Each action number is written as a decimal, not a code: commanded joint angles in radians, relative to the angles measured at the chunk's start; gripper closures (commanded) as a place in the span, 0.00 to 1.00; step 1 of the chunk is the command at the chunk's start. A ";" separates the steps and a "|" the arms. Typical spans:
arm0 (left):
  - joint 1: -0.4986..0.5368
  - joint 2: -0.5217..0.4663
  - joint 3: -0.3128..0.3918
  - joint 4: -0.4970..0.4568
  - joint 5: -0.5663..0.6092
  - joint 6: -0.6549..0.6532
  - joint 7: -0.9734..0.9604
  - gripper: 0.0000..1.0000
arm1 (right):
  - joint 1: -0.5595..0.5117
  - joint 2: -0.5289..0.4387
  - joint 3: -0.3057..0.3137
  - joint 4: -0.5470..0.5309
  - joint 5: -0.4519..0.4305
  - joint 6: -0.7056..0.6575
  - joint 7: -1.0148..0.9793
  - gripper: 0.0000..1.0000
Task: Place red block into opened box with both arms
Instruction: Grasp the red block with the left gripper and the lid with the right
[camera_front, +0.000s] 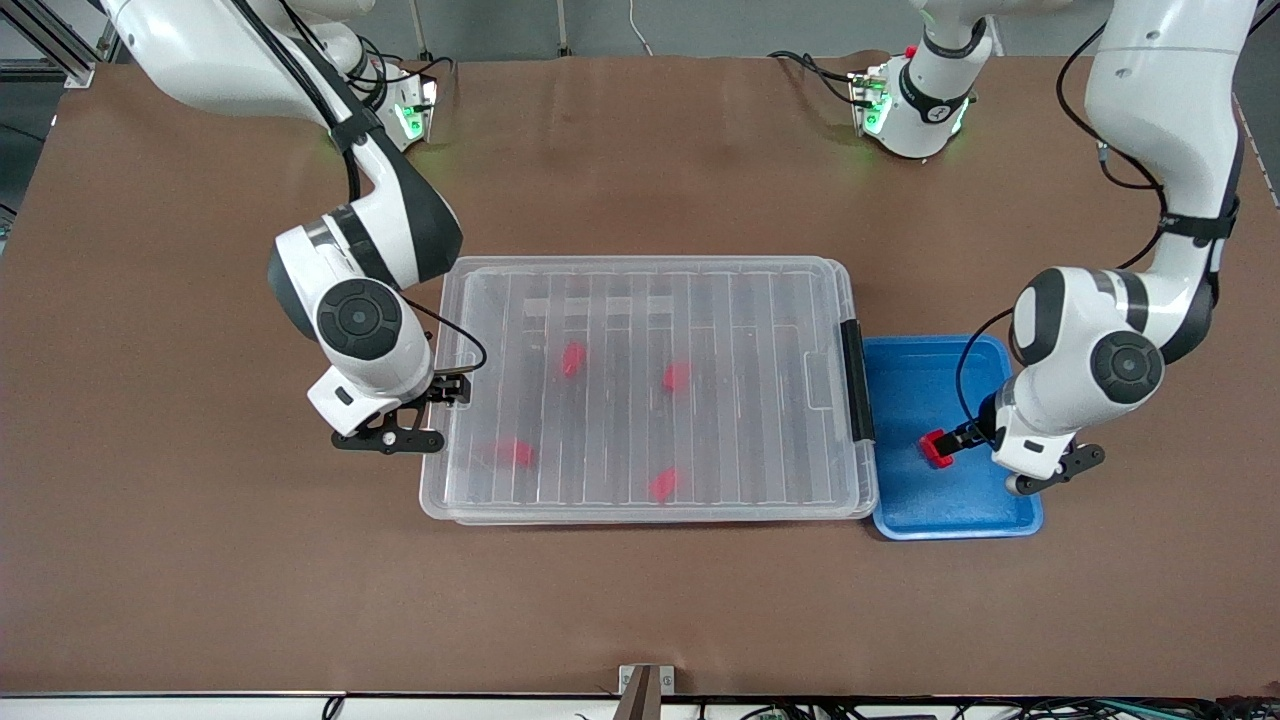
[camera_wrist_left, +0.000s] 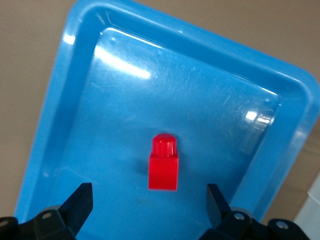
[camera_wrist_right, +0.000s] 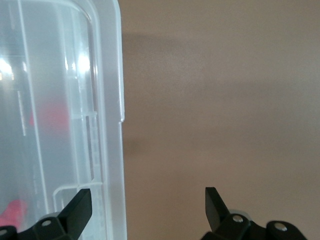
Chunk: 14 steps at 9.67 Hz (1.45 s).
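Note:
A red block (camera_front: 937, 447) (camera_wrist_left: 163, 162) lies in a blue tray (camera_front: 905, 385) (camera_wrist_left: 70, 100), just ahead of my left gripper (camera_front: 955, 440) (camera_wrist_left: 149, 195). That gripper hangs low over the tray, open, with the block apart from both fingers. The clear box (camera_front: 450, 500) (camera_wrist_right: 107, 100) lies in the middle of the table with its ribbed lid (camera_front: 700, 300) on it. Its black clip (camera_front: 857, 380) is on the short end beside the tray. My right gripper (camera_front: 455, 388) (camera_wrist_right: 148, 196) is open at the box's other short end, one finger over the lid's edge and one over the table.
Several more red blocks (camera_front: 572, 358) (camera_wrist_right: 12, 212) show through the lid inside the box. The blue tray touches the box's clip end. Brown table (camera_front: 640, 600) runs bare between the box and the front camera, and past each arm.

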 joint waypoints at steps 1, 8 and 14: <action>-0.002 0.071 0.001 0.000 0.021 0.038 -0.034 0.00 | 0.001 0.005 0.006 -0.024 -0.064 0.013 0.024 0.00; -0.013 0.111 -0.006 0.014 0.021 0.053 -0.131 0.86 | -0.035 0.005 0.006 -0.053 -0.147 0.005 0.006 0.00; -0.017 -0.048 -0.038 0.040 0.021 -0.113 -0.144 1.00 | -0.101 -0.005 0.004 -0.053 -0.150 -0.018 -0.134 0.00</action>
